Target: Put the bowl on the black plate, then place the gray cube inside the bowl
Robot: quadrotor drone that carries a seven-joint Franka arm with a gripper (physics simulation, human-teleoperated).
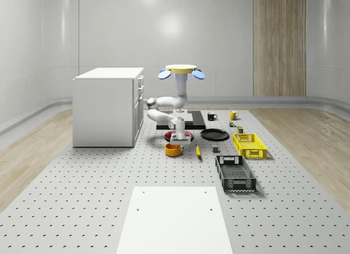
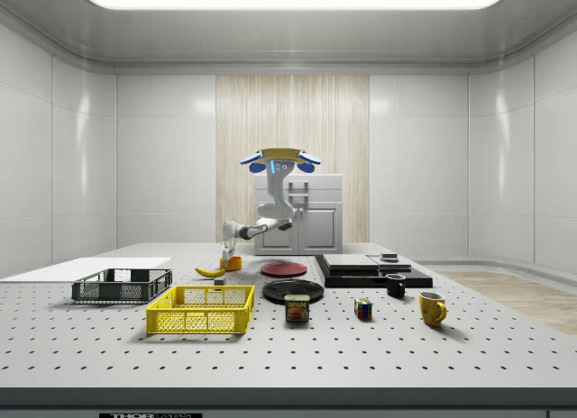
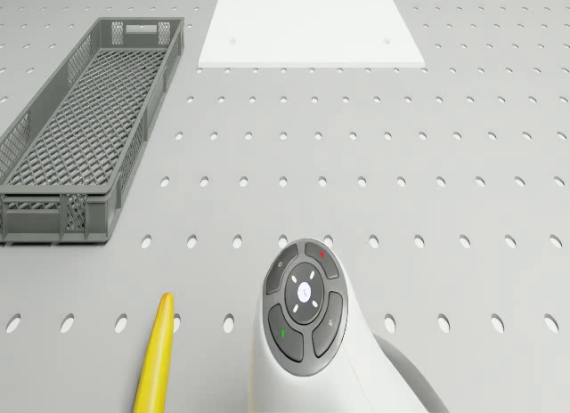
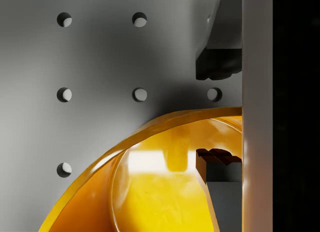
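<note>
Simulated robotics lab: bare pale-panelled room, perforated table like an optical breadboard, white cabinet at ten o'clock, test objects scattered.

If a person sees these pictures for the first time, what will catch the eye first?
First the drone hovering beside the white cabinet, its arm bent down to the table. Then its hand straddling the rim of the orange bowl, near the red plate and black plate.

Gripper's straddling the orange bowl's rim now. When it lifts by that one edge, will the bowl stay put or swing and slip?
The bowl looks rigid, so it probably won't flex. Its glossy inside suggests a slick surface that could slide between the fingers. With the gripper on one side of the rim only, it may hang tilted. The drone hovers above the table.
</note>
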